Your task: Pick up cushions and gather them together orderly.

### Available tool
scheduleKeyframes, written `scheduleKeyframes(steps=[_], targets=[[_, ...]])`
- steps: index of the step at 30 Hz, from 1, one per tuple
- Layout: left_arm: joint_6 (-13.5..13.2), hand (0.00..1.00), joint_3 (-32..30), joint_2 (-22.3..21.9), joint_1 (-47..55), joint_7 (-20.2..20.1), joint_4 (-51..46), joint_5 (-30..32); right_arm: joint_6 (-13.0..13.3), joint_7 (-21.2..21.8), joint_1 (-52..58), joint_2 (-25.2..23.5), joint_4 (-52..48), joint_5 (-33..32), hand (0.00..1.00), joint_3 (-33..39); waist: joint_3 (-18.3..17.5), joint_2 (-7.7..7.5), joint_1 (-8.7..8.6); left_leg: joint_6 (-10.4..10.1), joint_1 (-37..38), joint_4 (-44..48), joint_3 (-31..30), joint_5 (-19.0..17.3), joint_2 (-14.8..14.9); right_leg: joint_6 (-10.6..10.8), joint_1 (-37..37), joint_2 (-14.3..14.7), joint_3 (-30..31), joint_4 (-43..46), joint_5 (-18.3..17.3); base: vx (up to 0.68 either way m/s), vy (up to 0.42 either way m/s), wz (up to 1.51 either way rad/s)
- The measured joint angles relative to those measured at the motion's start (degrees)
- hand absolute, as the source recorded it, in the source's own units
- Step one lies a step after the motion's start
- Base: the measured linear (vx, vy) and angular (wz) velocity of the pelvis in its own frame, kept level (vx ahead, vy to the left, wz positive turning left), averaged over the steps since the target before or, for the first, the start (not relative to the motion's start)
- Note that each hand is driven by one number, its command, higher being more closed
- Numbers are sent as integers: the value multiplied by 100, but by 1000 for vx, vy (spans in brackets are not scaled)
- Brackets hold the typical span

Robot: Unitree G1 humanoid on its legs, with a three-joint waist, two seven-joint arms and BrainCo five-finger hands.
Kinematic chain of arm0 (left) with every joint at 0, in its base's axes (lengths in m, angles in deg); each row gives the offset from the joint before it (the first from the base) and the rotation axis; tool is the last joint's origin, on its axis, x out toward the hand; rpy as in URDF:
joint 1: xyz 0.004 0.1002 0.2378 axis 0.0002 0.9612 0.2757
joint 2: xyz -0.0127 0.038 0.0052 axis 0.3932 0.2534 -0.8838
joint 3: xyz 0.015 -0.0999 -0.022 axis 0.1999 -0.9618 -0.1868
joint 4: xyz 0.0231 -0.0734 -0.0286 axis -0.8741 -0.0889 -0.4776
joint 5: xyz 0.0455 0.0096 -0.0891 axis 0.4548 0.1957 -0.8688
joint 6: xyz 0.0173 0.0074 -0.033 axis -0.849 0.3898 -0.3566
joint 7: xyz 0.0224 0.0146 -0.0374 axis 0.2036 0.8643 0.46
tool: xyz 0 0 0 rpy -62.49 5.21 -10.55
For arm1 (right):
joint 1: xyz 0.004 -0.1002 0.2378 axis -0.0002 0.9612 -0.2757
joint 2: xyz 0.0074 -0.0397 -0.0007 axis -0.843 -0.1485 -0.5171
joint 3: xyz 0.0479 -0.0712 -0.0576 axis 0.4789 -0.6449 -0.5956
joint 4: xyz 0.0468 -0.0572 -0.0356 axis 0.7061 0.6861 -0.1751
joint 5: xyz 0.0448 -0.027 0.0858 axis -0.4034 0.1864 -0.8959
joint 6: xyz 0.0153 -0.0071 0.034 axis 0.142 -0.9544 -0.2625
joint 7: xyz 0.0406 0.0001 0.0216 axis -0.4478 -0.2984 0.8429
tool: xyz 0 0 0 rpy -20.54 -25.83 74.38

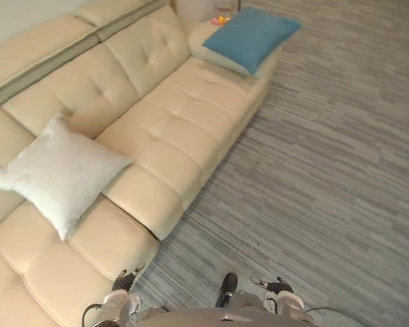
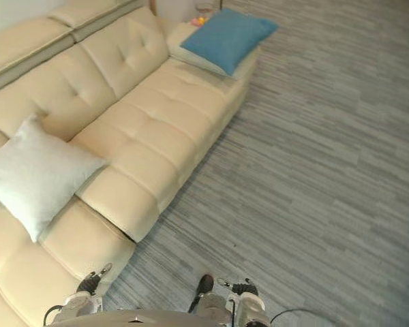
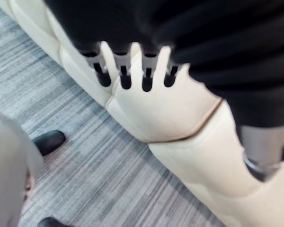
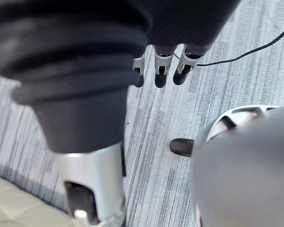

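The 2 cushions lie well apart on the cream tufted leather sofa [image 1: 184, 116]. The white square fabric cushion [image 1: 60, 174] leans on the backrest near the robot, and the blue fabric cushion [image 1: 251, 34] rests at the far end. Nothing is gathered yet. The left hand [image 3: 125, 78] hangs by the sofa's front edge, fingers straight and empty. The right hand [image 4: 161, 73] hangs likewise over the grey striped carpet [image 1: 327, 191], apparently idle before any reach.

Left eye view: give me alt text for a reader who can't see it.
A cream sofa runs diagonally, a white cushion leaning on its backrest near the robot and a blue cushion lying at its far end. Grey carpet lies beside it; left hand and right hand hang low, empty.
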Motion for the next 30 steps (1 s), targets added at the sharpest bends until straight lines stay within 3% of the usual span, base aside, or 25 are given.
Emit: scheduleKeyframes(steps=[1, 2, 3, 4, 6, 7, 11, 16, 17, 19, 20, 21, 22, 24, 25, 26, 27, 29, 30], targets=[[7, 0, 19, -26, 48, -13, 1, 0, 0, -7, 4, 14, 0, 0, 0, -24, 12, 19, 24, -65, -90, 796, 15, -133, 352, -20, 15, 111, 181, 104, -182, 0, -94, -79], [9, 0, 35, -29, 60, -16, 1, 0, 1, -8, 20, 4, -1, 0, 0, -31, 14, 6, 45, -42, -137, 1141, 5, -144, 494, -28, 48, 148, 263, 149, -240, 21, -142, -75], [10, 0, 90, -51, 139, -21, -2, 0, 7, -14, 51, 10, -5, -10, 0, -33, 16, 7, 53, 47, -221, 1707, -12, -124, 738, -55, 116, 234, 382, 191, -321, 50, -153, -67], [9, 0, 125, -83, 135, -33, -16, -8, 5, -34, 85, 12, -4, -21, 0, -51, 20, 30, 63, 285, -412, 2435, -202, 0, 1023, -119, 185, 358, 587, 257, -424, 69, -140, -63], [4, 0, 126, -97, 128, -35, -23, -7, 5, -38, 84, 39, -4, -28, 0, -91, 46, -11, 86, 419, -623, 2816, -642, -25, 1022, -147, 190, 399, 761, 290, -460, 90, -54, -64], [-1, 0, 119, -113, 126, -33, -83, -10, 2, -40, -7, 135, 17, -39, 0, -201, 63, -7, 122, 286, -901, 2950, -1507, -450, 546, -199, 203, 409, 1154, 302, -483, 121, -4, -79], [-35, 0, 75, -199, 143, -30, -299, -20, 1, -54, 12, 169, 52, -43, 0, -230, 191, 51, 266, 324, -1466, 2580, -2368, -833, -276, -220, 408, 410, 1834, 295, -561, 89, 53, -92], [-54, 0, -104, -301, 121, -28, -467, -14, 18, -167, 211, 6, -303, -99, 0, -243, 211, 85, 361, 260, -2010, 1006, -2841, -540, -488, -60, 491, 431, 2356, 252, -666, 127, 178, -94], [-54, 0, -193, -358, 116, -21, -458, -11, 8, -162, 322, -50, -408, -109, 0, -242, 192, 119, 407, 205, -2020, 831, -2937, -308, -460, -1, 491, 538, 2666, 127, -706, 213, 209, -122], [-53, 0, -265, -416, 117, -14, -432, -10, 8, -172, 280, -40, -468, -109, 0, -246, 141, 228, 472, 223, -2117, 857, -2918, -237, -444, 94, 377, 632, 2815, 416, -771, 233, 174, -92], [-61, 0, -283, -381, 116, -18, -461, -12, 3, -184, 276, -119, -456, -118, 0, -238, 155, 136, 465, 226, -2126, 901, -2854, -237, -484, 186, 191, 564, 2831, 1062, -973, 334, 205, -55], [-65, 0, -281, -259, 120, -20, -485, -18, -7, -223, 329, -253, -445, -146, 0, -230, 107, -106, 459, 288, -2085, 1006, -2764, -271, -683, 311, 313, 408, 2915, 1522, -1447, 336, 180, -39], [-64, 0, -280, -234, 128, -20, -506, -21, -8, -227, 350, -308, -446, -143, 0, -233, 62, -183, 478, 355, -2117, 1091, -2710, -311, -755, 349, 368, 322, 2913, 1594, -1644, 310, 124, -29], [-65, 0, -271, -228, 133, -13, -574, -24, -7, -222, 351, -348, -441, -141, 0, -196, -44, -374, 622, 607, -2101, 1349, -2447, -473, -922, 643, 300, 69, 2990, 1975, -2154, 214, 77, -50], [-62, 0, -271, -235, 132, -4, -562, -24, 0, -211, 318, -354, -451, -136, 0, -181, -37, -358, 628, 647, -2029, 1355, -2395, -497, -965, 746, 215, 30, 3028, 2240, -2223, 196, 68, -51], [-53, 0, -254, -231, 142, 2, -552, -22, 11, -172, 267, -354, -469, -128, 0, -184, -29, -325, 566, 711, -1870, 1341, -2294, -548, -1006, 791, 26, -38, 3069, 2816, -2234, 313, 91, -61], [-1, 0, -208, -236, 183, 12, -515, -23, 12, -146, 212, -336, -501, -92, 0, -184, -18, -297, 538, 779, -1450, 1285, -2085, -703, -1047, 965, -517, -180, 2995, 4197, -1856, 333, 92, -58], [2, 0, -113, -205, 189, 19, -515, -25, 18, -143, 175, -315, -498, -89, 0, -183, 4, -267, 496, 792, -1164, 1166, -2054, -781, -1073, 825, -703, -320, 2735, 4800, -1679, 320, 35, -33], [5, 0, 44, -163, 204, 19, -494, -27, 18, -143, 157, -290, -487, -87, 0, -190, 51, -248, 395, 790, -827, 1029, -2071, -857, -1062, 643, -811, -484, 2251, 5073, -1765, 353, -28, -15]])
